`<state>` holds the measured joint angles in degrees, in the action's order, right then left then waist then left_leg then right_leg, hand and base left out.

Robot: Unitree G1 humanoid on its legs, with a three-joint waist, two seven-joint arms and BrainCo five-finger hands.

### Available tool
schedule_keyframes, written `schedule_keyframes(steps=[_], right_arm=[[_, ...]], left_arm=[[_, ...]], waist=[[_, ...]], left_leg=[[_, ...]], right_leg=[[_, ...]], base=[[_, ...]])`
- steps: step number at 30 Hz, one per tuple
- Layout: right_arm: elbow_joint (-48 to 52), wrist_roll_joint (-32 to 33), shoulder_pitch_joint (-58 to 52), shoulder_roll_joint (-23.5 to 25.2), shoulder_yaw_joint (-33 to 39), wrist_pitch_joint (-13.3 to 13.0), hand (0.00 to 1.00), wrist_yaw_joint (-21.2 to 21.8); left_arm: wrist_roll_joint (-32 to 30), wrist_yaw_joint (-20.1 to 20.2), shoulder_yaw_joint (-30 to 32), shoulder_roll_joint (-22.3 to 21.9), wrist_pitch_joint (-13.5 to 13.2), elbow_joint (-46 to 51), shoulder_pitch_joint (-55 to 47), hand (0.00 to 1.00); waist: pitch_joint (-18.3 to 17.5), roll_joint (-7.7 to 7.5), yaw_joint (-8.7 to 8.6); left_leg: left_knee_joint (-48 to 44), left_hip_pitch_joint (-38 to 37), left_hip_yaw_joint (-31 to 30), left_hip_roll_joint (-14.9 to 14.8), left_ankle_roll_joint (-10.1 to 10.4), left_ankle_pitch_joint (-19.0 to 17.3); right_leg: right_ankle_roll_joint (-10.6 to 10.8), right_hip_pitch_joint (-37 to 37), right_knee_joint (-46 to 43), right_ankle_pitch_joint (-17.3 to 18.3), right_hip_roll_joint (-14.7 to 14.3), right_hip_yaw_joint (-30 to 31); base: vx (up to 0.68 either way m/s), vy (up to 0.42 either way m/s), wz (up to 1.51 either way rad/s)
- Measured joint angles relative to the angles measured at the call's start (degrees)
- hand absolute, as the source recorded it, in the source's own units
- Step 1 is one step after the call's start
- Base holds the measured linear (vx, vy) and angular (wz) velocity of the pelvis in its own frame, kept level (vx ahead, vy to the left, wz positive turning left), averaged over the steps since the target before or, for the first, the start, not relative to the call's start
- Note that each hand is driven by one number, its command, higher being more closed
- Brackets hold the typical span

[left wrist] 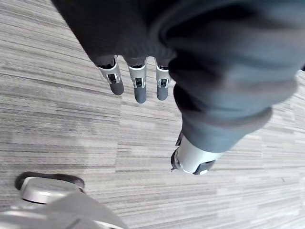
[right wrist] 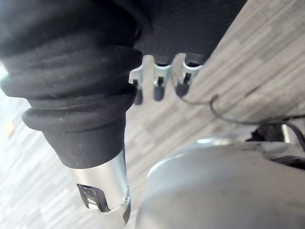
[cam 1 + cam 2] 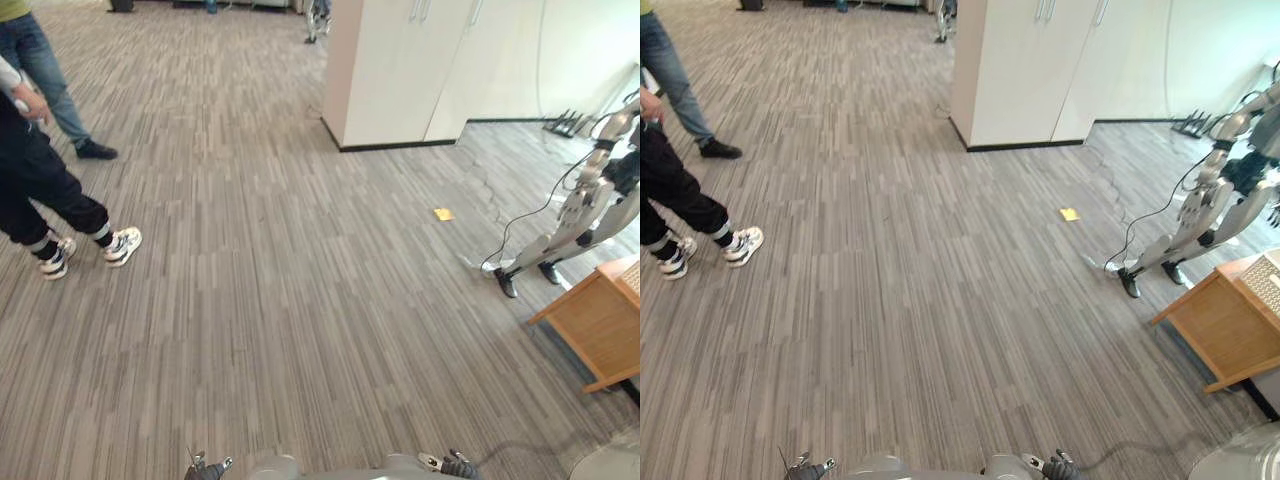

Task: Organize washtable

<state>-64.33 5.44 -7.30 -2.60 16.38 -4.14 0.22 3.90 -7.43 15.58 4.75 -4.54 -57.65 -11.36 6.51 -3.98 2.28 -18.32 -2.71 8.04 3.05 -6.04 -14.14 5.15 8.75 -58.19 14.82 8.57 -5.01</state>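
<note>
1. Left wrist view: my left hand [image 1: 138,88] hangs above the carpet [image 1: 57,119], fingers straight and relaxed, holding nothing and touching nothing.
2. Right wrist view: my right hand [image 2: 159,83] hangs likewise, fingers loose and empty.
3. Ahead I have wide bare carpet. A white cabinet [image 3: 400,70] stands far ahead to the right. A wooden table [image 3: 600,320] sits at the right edge, with another humanoid robot [image 3: 590,205] just beyond it.
4. At the far left stand a person in dark trousers [image 3: 40,180] and a person in jeans [image 3: 40,70].
5. Where the washtable is, I cannot tell.
</note>
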Motion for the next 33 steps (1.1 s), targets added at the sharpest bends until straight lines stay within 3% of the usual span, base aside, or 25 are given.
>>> schedule_keyframes(steps=[3,6,7,8,9,14,19,22,27,30,33], right_arm=[[0.7,-0.4,-0.6,0.4,1.9,-0.3,0.00,0.0],[2.4,-0.6,-1.4,0.9,1.7,-0.4,0.00,-0.2],[3.0,-1.0,-2.0,1.3,1.7,-0.4,0.00,-0.6],[3.0,-1.1,-2.1,1.4,1.6,-0.3,0.00,-0.7],[0.7,-1.5,-3.1,-0.3,0.5,0.0,0.00,-1.2],[0.7,-1.5,-3.1,-0.4,0.5,0.0,0.00,-1.2],[2.3,-1.4,-3.1,-0.6,0.6,-0.3,0.00,-1.4],[2.7,-0.9,-2.8,-0.9,0.7,-0.4,0.00,-1.6],[2.6,-0.5,-2.5,-1.6,1.8,-0.4,0.00,-3.3],[2.6,-0.3,-2.4,-2.1,1.8,-0.4,0.00,-3.8],[2.4,-0.3,-1.7,-2.2,1.8,-0.4,0.00,-3.7]], left_arm=[[1.2,1.1,-0.1,-0.3,-0.8,0.4,-0.1,0.00],[1.9,1.2,0.0,-1.1,-1.4,2.4,-1.4,0.00],[2.0,1.2,0.1,-1.2,-1.5,2.9,-1.7,0.00],[2.0,1.2,0.1,-1.2,-1.6,3.2,-1.7,0.00],[2.1,2.2,-4.1,-1.2,-2.9,1.8,-1.1,0.00],[2.1,2.2,-4.1,-1.2,-2.9,1.8,-1.1,0.00],[2.1,2.1,-3.6,-1.4,-2.9,1.2,-1.0,0.00],[2.2,2.0,-1.8,-2.5,-2.9,0.8,-0.8,0.00],[2.3,1.8,-1.3,-3.9,-3.3,-0.6,1.3,0.00],[2.3,1.0,-1.4,-4.7,-3.7,-0.8,1.9,0.00],[2.8,1.0,-1.4,-5.2,-3.6,-0.8,2.3,0.00]], waist=[[0.0,0.35,-0.16],[0.0,0.92,0.02],[-0.1,0.68,0.19],[-0.2,0.46,0.23],[-0.4,3.23,0.28],[-0.4,3.28,0.28],[-0.7,3.86,-0.20],[-1.1,4.43,-1.45],[-2.4,6.09,-1.60],[-2.9,6.86,-1.69],[-2.9,6.57,-1.67]], left_leg=[[2.3,-2.4,-0.3,-0.4,0.7,-0.4],[2.0,-3.3,-0.5,-1.9,2.8,-1.6],[1.8,-4.1,-0.8,-2.1,4.1,-2.3],[1.7,-4.4,-0.9,-2.1,4.6,-2.6],[8.3,-6.7,-3.5,-2.9,5.8,-1.1],[8.5,-6.3,-3.2,-3.0,5.8,-1.1],[10.6,-3.0,-1.4,-3.2,5.8,-0.2],[11.9,-2.8,-1.3,-4.1,7.0,0.6],[14.5,-2.0,-2.6,-5.3,9.3,2.4],[14.5,-2.5,-3.5,-5.6,9.4,2.5],[14.1,-2.9,-3.8,-5.5,9.3,2.5]], right_leg=[[-0.7,1.6,17.4,1.5,0.5,-4.0],[-2.4,0.8,31.6,-2.3,-0.8,-4.2],[-2.5,0.1,35.3,-7.7,-0.8,-4.3],[-2.8,-0.4,36.6,-10.9,-0.6,-4.4],[-1.8,-10.5,59.9,-22.2,-4.9,-5.8],[-1.8,-9.7,59.8,-22.2,-5.0,-5.4],[-2.3,-3.3,57.6,-21.7,-5.3,-3.2],[-3.0,-1.8,57.1,-20.8,-6.0,-3.4],[-3.8,0.5,56.0,-19.3,-6.9,-4.2],[-3.9,-0.2,56.0,-19.3,-7.1,-4.5],[-3.9,-1.2,55.4,-19.1,-6.9,-4.6]], base=[[0.21,0.051,0.09],[0.19,-0.007,0.11],[0.20,-0.083,0.10],[0.13,-0.075,0.08],[0.05,-0.031,0.01],[0.00,0.000,-0.04],[0.02,-0.011,-0.23],[0.14,-0.038,-0.02],[0.15,-0.052,0.03],[0.12,0.006,0.08],[0.05,0.033,0.09]])
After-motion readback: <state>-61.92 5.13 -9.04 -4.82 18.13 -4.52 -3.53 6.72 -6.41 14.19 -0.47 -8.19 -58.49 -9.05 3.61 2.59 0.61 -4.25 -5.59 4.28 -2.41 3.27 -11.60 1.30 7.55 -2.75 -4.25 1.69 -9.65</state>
